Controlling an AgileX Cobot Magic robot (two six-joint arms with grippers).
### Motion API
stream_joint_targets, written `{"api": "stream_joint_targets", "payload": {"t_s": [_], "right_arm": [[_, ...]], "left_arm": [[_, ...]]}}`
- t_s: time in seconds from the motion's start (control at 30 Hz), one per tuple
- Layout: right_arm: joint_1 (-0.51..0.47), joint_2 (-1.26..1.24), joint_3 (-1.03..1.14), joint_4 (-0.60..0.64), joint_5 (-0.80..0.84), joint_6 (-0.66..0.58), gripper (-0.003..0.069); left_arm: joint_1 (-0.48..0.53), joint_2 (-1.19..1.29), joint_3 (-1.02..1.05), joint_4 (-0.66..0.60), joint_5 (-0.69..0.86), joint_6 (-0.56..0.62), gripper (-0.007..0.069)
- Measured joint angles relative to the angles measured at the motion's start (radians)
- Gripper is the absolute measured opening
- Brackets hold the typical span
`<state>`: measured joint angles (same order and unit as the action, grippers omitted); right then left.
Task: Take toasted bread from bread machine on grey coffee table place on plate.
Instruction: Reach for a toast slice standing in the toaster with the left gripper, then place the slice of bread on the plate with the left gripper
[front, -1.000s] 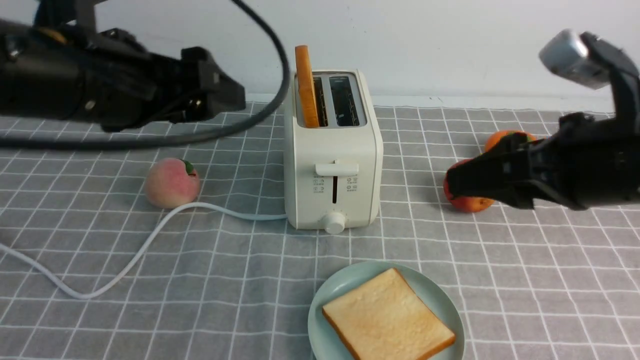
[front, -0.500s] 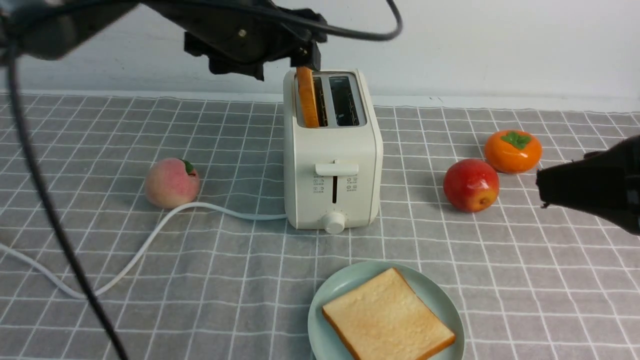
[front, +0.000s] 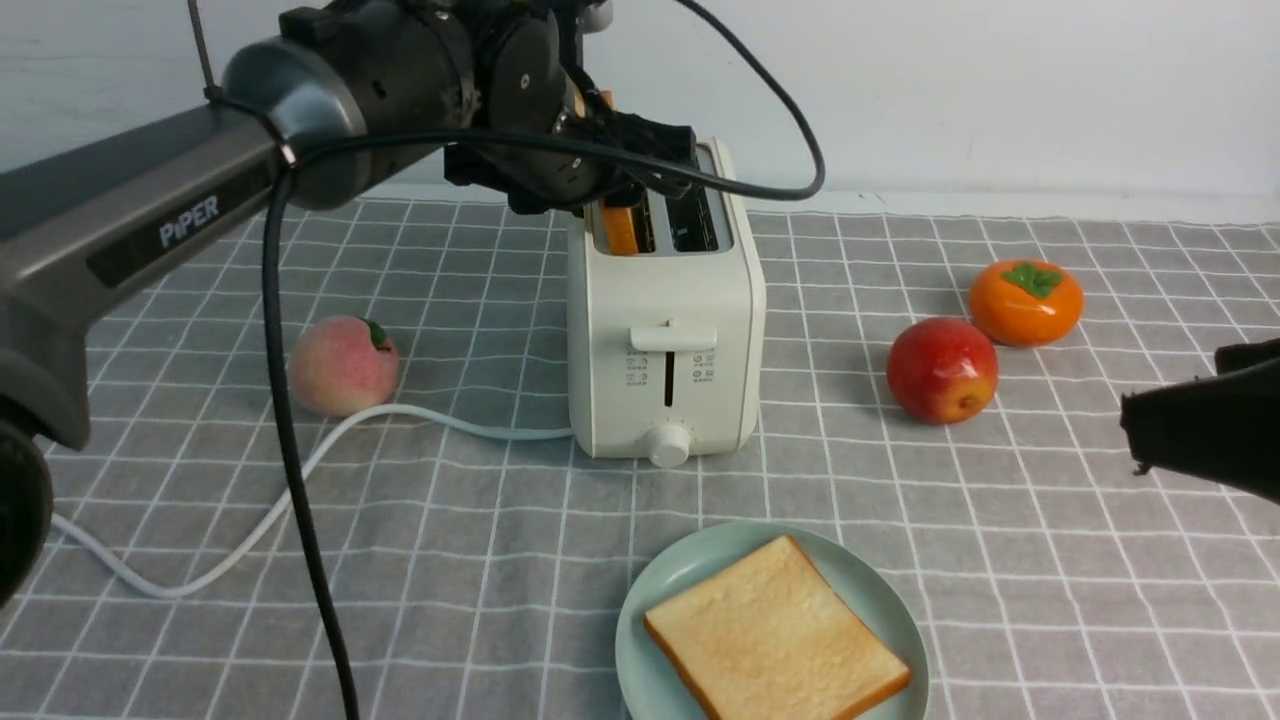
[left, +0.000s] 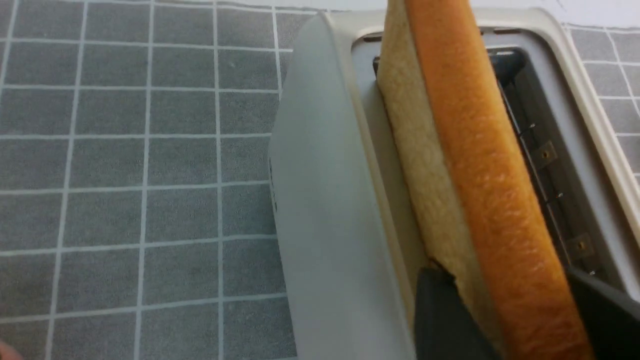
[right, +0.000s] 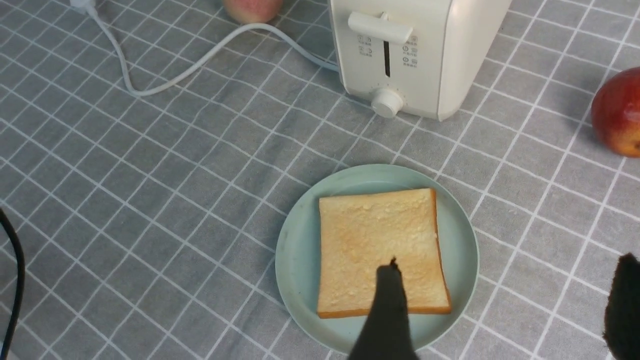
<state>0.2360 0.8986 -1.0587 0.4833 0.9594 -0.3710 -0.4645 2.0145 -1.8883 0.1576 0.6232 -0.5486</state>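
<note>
The cream-white bread machine (front: 665, 330) stands at the middle back of the grey coffee table (front: 1050, 600). One toasted bread slice (front: 620, 230) stands upright in its left slot; the right slot is empty. My left gripper (front: 625, 195) reaches down over that slot. In the left wrist view its fingers (left: 440, 310) are on both sides of the slice (left: 480, 175), and the gripper (left: 505, 280) is still closing on it. A second slice (front: 775, 630) lies flat on the mint-green plate (front: 650, 600) in front of the toaster. My right gripper (front: 1135, 435) is open and empty, hovering beside the plate (right: 295, 250) at the right (right: 510, 260).
A peach (front: 343, 365) lies left of the toaster, with the white power cord (front: 300, 470) curving past it. A red apple (front: 940, 370) and an orange persimmon (front: 1025, 300) lie to the right. My left arm's black cable hangs over the table's left side.
My left arm swung in from the left to the toaster and came down onto the slice in the left slot. My right gripper drew back to the right, uncovering the apple and persimmon.
</note>
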Motion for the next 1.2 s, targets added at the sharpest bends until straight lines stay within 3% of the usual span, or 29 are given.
{"api": "stream_joint_targets", "payload": {"t_s": [0.07,0.13,0.4,0.5,0.6,0.7,0.8,0.83,0.87,1.0,1.2], "right_arm": [[0.000,0.000,0.000,-0.001,0.001,0.000,0.0538],[0.000,0.000,0.001,-0.002,0.001,0.000,0.0537],[0.000,-0.001,0.001,-0.023,-0.002,-0.001,0.0538],[0.000,-0.001,0.001,-0.024,-0.002,-0.001,0.0538],[0.000,-0.001,0.001,-0.024,-0.002,-0.001,0.0538],[0.000,-0.001,0.001,-0.024,-0.002,-0.001,0.0538],[0.000,-0.001,0.001,-0.026,-0.002,-0.001,0.0538],[0.000,-0.001,0.001,-0.027,-0.002,-0.001,0.0538],[0.000,-0.001,0.001,-0.027,-0.002,-0.001,0.0538],[0.000,-0.001,0.001,-0.027,-0.002,-0.001,0.0538],[0.000,-0.001,0.001,-0.027,0.011,0.008,0.0538]], "left_arm": [[0.000,-0.001,-0.004,0.009,-0.004,-0.004,0.0145],[0.000,-0.012,-0.004,0.016,0.004,-0.005,0.0091],[0.000,-0.262,-0.005,0.069,0.097,-0.007,0.0091],[0.000,-0.409,-0.012,0.046,0.211,0.009,0.0091],[0.001,-0.531,0.022,-0.114,0.396,0.157,0.0091],[0.001,-0.568,0.141,-0.399,0.499,0.388,0.0091],[0.000,-0.543,0.296,-0.639,0.523,0.586,0.0091],[0.000,-0.536,0.308,-0.676,0.523,0.598,0.0091],[0.000,-0.507,0.386,-0.794,0.512,0.678,0.0091],[0.000,-0.405,0.542,-1.049,0.421,0.861,0.0091],[0.000,-0.271,0.581,-1.180,0.341,0.950,0.0093]]}}
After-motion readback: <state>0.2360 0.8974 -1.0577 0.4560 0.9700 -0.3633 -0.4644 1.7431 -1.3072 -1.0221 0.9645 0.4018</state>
